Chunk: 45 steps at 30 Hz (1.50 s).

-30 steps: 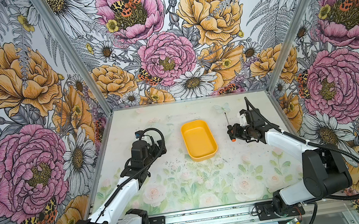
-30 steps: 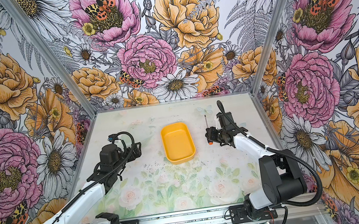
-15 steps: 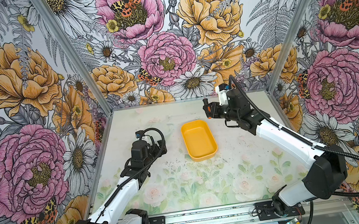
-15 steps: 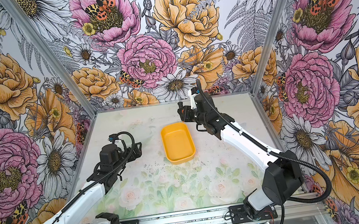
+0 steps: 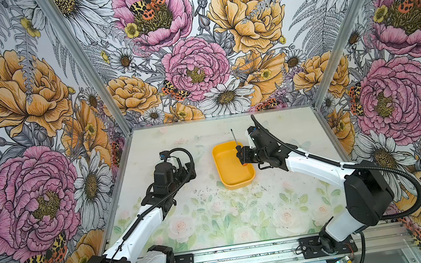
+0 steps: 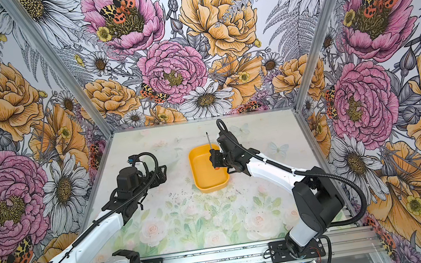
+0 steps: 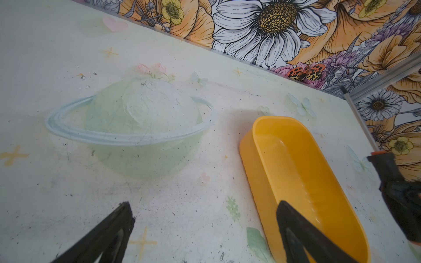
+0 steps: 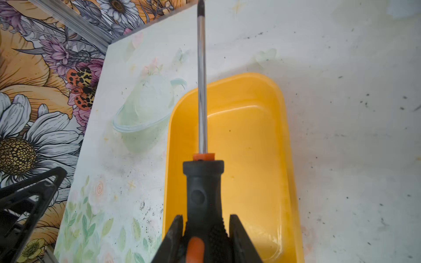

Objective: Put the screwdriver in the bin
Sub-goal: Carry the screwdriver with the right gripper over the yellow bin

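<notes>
Yellow bin lies under the screwdriver, clamped by right end effector.

The right gripper clamped the screwdriver by its black handle, above the bin. The shaft reached across the bin, its tip past the bin's far rim.

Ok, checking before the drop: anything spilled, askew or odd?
Nothing stands out: the bin sits flat and empty, the screwdriver held in the right tool over it. Only dark specks mark the table.
</notes>
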Available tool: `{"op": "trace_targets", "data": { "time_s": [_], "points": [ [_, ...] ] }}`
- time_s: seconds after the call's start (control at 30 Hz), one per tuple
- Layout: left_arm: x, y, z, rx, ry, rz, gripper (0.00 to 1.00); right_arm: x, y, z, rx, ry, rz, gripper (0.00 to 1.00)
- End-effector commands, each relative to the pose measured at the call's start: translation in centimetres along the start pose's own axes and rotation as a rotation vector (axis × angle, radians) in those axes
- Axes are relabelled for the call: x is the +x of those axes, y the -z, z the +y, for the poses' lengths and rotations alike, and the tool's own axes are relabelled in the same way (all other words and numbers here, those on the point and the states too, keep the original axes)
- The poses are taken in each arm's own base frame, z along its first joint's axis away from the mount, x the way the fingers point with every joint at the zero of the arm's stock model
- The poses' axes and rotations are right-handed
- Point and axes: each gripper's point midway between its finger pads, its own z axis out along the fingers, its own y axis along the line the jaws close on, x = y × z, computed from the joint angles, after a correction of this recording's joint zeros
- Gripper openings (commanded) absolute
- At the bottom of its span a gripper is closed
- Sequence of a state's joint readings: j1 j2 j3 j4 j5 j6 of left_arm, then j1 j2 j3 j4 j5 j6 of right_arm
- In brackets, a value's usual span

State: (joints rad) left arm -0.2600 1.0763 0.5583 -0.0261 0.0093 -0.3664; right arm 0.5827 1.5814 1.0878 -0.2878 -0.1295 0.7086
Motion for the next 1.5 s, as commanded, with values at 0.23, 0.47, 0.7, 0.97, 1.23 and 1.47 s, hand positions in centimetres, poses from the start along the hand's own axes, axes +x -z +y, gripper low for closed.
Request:
{"op": "trace_targets", "data": {
  "time_s": [0.23, 0.47, 0.7, 0.97, 1.23, 1.47],
  "points": [
    [-0.3, -0.1, -0.8, 0.031, -0.026, 0.004, 0.99, 3.5, -2.6, -0.1, 0.015, -0.048, 0.095, 0.07],
    [-0.1, -0.2, -0.8, 0.032, -0.025, 0.009, 0.99, 4.2, -4.0, -0.5, 0.035, -0.063, 0.126, 0.07],
    [0.0, -0.2, -0.8, 0.030, -0.029, 0.014, 0.99, 4.9, -5.3, -1.2, 0.067, -0.058, 0.147, 0.07],
    [0.2, -0.4, -0.7, 0.027, -0.032, 0.023, 0.99, 5.2, -6.5, -2.0, 0.100, -0.057, 0.156, 0.07],
    [0.4, -0.6, -0.6, 0.022, -0.036, 0.034, 0.99, 5.7, -7.6, -2.7, 0.125, -0.055, 0.173, 0.09],
    [0.5, -0.6, -0.6, 0.018, -0.044, 0.038, 0.99, 6.1, -8.1, -3.3, 0.146, -0.054, 0.183, 0.21]
  ]
}}
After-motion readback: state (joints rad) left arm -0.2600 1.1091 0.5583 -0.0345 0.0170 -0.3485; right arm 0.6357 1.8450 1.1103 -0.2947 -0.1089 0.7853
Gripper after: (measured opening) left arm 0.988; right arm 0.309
